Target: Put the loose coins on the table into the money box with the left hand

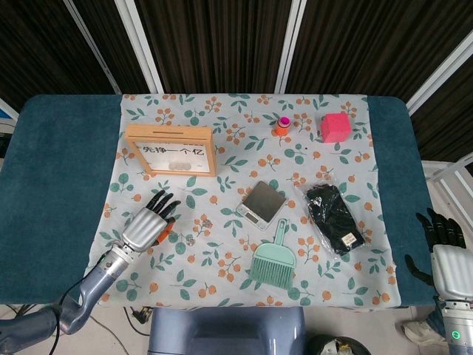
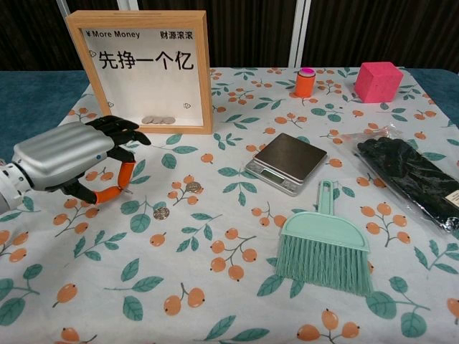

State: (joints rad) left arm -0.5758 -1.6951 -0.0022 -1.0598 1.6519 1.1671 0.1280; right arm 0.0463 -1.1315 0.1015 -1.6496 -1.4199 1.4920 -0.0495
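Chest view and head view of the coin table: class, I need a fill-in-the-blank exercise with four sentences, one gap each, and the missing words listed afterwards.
1. The wooden-framed money box already shows coins behind its ____ front.
2. Two loose silver coins lie on the floral ____.
3. The mint-green plastic hand brush lies nearest the silver ____.
4. The left hand has an ____ thumb.

Missing words: clear; tablecloth; scale; orange

The left robot hand [image 1: 148,222] hovers low with its dark fingers [image 2: 118,129] spread forward and a coin between its orange fingertips. The right robot hand [image 1: 447,255] waits at the far right, fingers loosely apart.
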